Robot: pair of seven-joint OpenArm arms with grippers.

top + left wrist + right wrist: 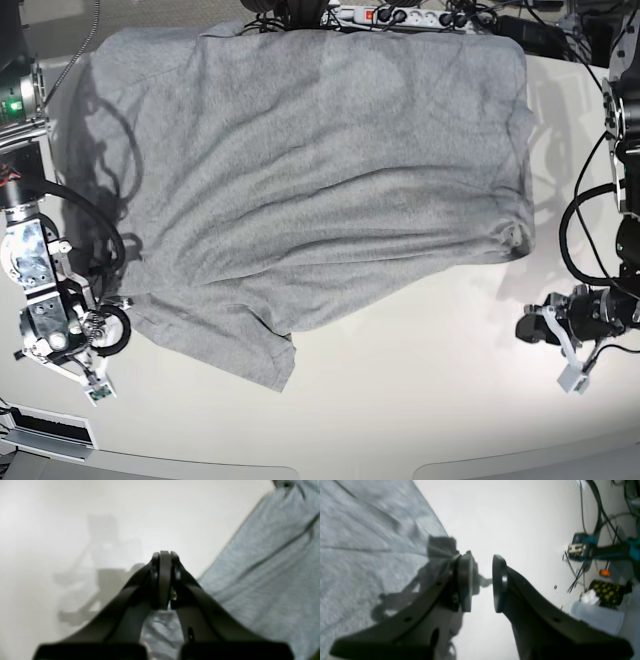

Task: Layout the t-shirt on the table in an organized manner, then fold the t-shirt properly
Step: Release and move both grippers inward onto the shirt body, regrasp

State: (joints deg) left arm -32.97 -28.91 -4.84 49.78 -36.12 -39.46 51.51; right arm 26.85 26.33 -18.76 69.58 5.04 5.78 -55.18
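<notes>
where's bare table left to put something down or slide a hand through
The widest bare stretch of table runs along the near edge, below the t-shirt hem, between the right pincer and left pincer. A narrower bare strip lies beside the shirt's edge on the left arm's side. The far edge is crowded with a power strip and cables.

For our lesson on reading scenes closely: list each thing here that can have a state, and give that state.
t-shirt: spread on the table, plain grey side up, wrinkled, unfolded.
left gripper: shut, empty, beside the shirt.
right gripper: jaws apart, empty, at the shirt's edge.
table: bears the shirt.
</notes>
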